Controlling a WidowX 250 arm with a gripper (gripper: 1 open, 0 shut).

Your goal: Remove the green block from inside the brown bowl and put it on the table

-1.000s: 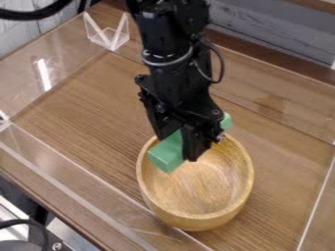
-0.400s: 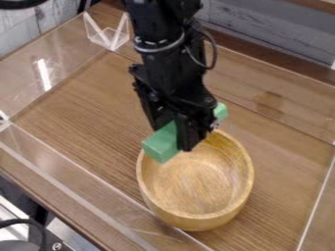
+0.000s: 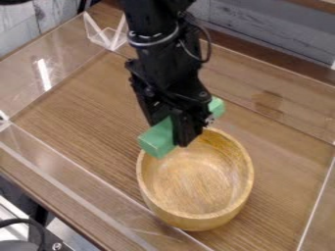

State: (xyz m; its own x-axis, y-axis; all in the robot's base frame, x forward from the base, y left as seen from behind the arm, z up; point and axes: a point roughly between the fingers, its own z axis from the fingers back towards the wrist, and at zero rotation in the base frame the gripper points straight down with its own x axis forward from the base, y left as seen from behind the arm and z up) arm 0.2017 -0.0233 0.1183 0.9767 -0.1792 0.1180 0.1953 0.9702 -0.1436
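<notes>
The black robot gripper [image 3: 173,132] points downward, pinching the bright green rectangular block [image 3: 157,138] over the round light-brown wooden bowl's [image 3: 197,186] rim.

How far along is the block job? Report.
The end effector appears to grip the green block above the rim of the brown bowl, so lifting looks done. Left: carry it clear and set it on the table.
</notes>
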